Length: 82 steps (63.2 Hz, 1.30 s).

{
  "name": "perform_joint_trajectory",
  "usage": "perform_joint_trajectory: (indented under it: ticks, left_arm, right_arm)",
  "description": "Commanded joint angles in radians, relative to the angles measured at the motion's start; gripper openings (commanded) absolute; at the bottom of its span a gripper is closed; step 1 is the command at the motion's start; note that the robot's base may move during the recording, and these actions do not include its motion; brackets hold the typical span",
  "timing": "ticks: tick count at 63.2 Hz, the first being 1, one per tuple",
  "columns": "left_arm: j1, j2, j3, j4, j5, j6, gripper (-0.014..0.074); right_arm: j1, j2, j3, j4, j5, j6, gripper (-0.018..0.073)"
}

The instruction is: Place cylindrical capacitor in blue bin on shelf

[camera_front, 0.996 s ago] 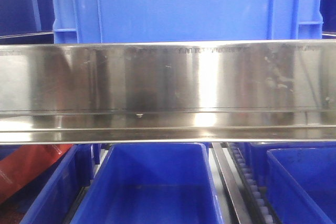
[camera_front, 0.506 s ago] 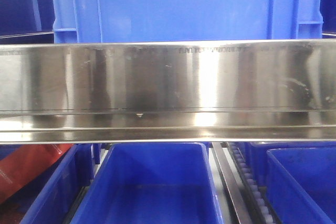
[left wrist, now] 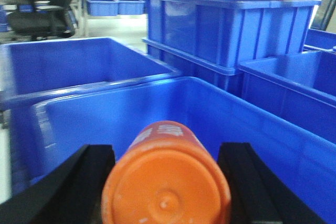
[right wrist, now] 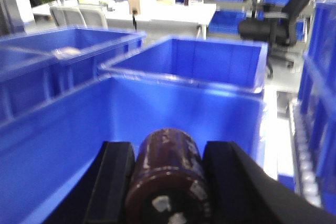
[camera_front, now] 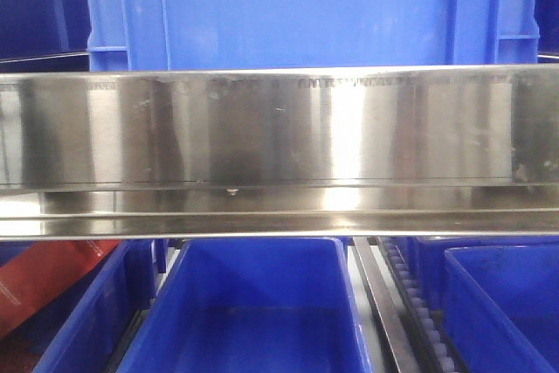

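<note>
In the left wrist view my left gripper [left wrist: 167, 153] is shut on an orange cylindrical capacitor [left wrist: 167, 187], its round end toward the camera, over an open blue bin [left wrist: 105, 114]. In the right wrist view my right gripper [right wrist: 169, 150] is shut on a dark brown cylindrical capacitor [right wrist: 168, 182], held above another blue bin [right wrist: 173, 103]. The front view is filled by the shelf's shiny steel front rail [camera_front: 279, 137], with a blue bin [camera_front: 253, 303] on the tier below it. Neither gripper shows in the front view.
A large blue crate [camera_front: 306, 6] stands on the tier above the rail. More blue bins [camera_front: 498, 303] and a roller track [camera_front: 419, 312] lie to the right below. Stacked blue crates [left wrist: 226, 24] stand behind the left bin. An office chair [right wrist: 278, 19] is far back.
The reflections on the steel rail have changed only slightly. The bins and crate in the front view have not moved.
</note>
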Motion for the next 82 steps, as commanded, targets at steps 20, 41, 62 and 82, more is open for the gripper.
perform_joint_trajectory:
  ticks: [20,41,62,82]
  left_arm:
    - [-0.089,0.127,-0.014,0.002,-0.15,0.004,-0.0008]
    - [-0.089,0.13,-0.014,-0.007,-0.146,0.004,0.0533]
    - [-0.087,0.042,-0.014,-0.001,-0.145,0.004,0.0312]
    - [-0.072,-0.031,-0.009,-0.008,-0.181,0.004,-0.0111]
  right_arm:
    - [0.039,0.091,-0.043,-0.008,-0.038,-0.008,-0.015]
    - [0.039,0.091,-0.043,-0.008,-0.035,-0.008,0.0568]
    - [0.039,0.003,-0.043,-0.01,0.028,-0.008,0.0332]
    - [0.035,-0.075,-0.041,-0.01,0.062,-0.008,-0.0167]
